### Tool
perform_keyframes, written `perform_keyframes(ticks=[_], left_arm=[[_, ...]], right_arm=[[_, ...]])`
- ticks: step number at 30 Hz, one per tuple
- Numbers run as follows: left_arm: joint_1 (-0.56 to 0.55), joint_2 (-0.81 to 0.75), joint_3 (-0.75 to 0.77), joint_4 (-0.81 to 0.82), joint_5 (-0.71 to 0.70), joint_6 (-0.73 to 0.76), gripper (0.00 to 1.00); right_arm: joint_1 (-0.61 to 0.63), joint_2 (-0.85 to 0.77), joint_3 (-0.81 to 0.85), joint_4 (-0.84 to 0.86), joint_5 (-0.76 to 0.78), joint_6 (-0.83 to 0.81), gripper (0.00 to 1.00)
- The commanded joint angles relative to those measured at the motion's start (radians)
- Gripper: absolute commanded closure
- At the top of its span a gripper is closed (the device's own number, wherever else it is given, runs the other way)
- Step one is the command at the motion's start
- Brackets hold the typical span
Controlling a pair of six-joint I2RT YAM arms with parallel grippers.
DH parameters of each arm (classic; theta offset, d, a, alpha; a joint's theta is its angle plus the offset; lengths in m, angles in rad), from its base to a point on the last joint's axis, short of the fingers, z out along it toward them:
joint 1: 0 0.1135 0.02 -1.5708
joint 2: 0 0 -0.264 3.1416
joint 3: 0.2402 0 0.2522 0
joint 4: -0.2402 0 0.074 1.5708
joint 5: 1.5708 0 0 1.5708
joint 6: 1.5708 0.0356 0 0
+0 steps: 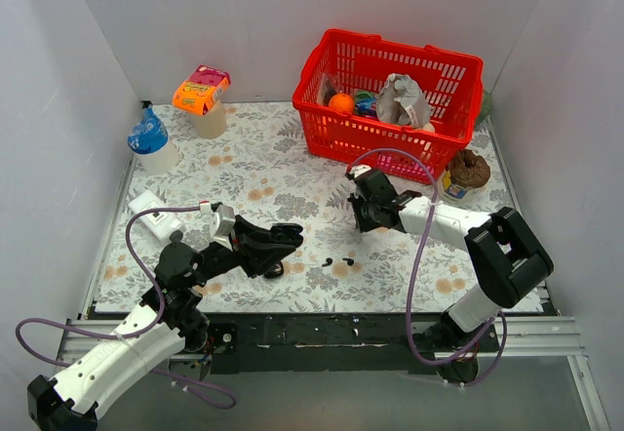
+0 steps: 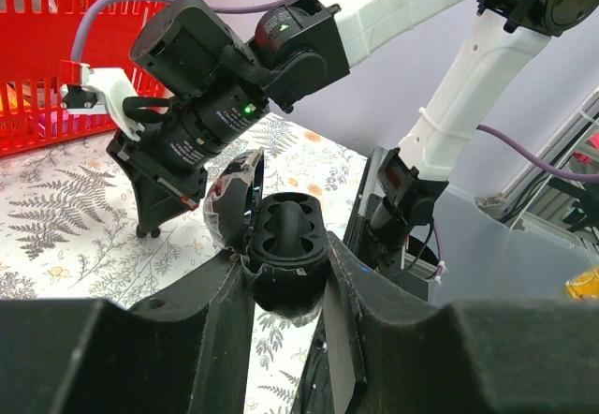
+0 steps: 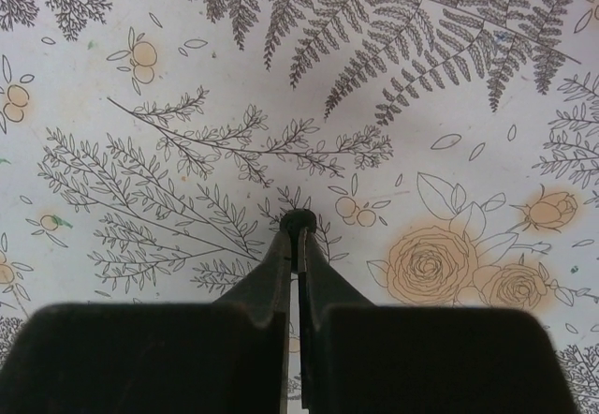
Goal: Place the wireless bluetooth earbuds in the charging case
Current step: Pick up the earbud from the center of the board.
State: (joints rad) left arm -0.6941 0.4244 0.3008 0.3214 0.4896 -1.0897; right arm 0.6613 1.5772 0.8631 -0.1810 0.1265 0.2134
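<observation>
My left gripper is shut on the black charging case and holds it well above the table. In the left wrist view the case sits between my fingers with its lid open and two empty wells showing. My right gripper points down at the floral cloth, to the right of the case. In the right wrist view it is shut on nothing. Two tiny black earbuds lie on the cloth between the grippers.
A red basket with several items stands at the back right. A brown-topped cup is beside it. A blue-capped bottle and an orange pack on a cup stand at the back left. A white box lies at the left.
</observation>
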Motion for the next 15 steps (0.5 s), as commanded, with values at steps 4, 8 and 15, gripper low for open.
perform_keyframes(ticks=[4, 8, 15], left_arm=[[-0.002, -0.006, 0.012, -0.005, 0.006, 0.025, 1.0], [-0.004, 0.005, 0.029, -0.007, 0.015, 0.045, 1.0], [-0.002, 0.085, 0.07, 0.025, 0.131, 0.08, 1.0]], right_arm=[[0.003, -0.26, 0.08, -0.185, -0.119, 0.017, 0.99], [0.02, -0.44, 0.172, -0.325, -0.37, -0.046, 0.99], [0.053, -0.605, 0.378, -0.61, -0.773, -0.19, 0.99]])
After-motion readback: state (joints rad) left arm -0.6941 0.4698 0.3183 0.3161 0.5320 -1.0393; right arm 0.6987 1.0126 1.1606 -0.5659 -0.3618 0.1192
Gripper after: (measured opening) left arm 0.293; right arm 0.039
